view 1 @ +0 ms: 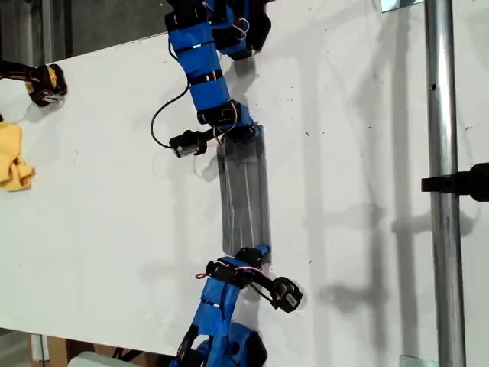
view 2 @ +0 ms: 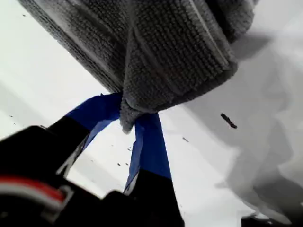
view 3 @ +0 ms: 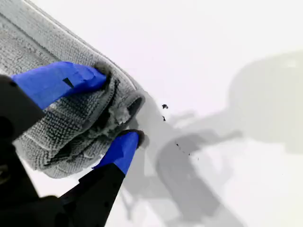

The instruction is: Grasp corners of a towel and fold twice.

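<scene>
Two things lie toward the worktop's (view 1: 114, 214) edge at the exterior view's left: a small yellow cloth (view 1: 14, 157), crumpled, and beyond it a black-and-yellow object (view 1: 46, 82) that I cannot make out. Well apart from them, about mid-worktop, the towel (view 1: 244, 199) is drawn out into a narrow grey strip running from the far edge toward the near edge. One blue arm (view 1: 200, 61) reaches in from the far edge and meets the strip's far end; another arm (view 1: 218, 306) reaches in from the near edge and meets its near end. The first wrist view is from the far arm, the second from the near one.

My first gripper (view 2: 129, 113) has its fingers pinched nearly together on a small bunched corner of the grey fabric. My second gripper (view 3: 115, 106) has its fingers partly spread, clamped over several folded layers at the cloth's edge, one finger on top and one beneath. A metal pole (view 1: 443, 191) crosses the exterior view's right.
</scene>
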Controlling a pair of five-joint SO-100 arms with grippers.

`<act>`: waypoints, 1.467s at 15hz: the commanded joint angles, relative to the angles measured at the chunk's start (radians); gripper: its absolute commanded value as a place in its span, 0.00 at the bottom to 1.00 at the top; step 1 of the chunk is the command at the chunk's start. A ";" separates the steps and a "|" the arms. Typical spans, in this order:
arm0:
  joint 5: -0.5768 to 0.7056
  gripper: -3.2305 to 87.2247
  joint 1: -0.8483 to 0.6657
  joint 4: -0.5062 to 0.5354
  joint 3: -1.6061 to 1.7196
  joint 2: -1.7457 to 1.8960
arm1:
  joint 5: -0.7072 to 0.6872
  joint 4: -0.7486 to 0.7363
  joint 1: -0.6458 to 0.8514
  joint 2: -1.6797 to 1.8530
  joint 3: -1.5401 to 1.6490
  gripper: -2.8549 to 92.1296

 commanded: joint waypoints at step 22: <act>-0.325 0.23 0.091 -0.087 1.200 2.042 | 0.133 -0.135 0.222 0.153 0.176 0.48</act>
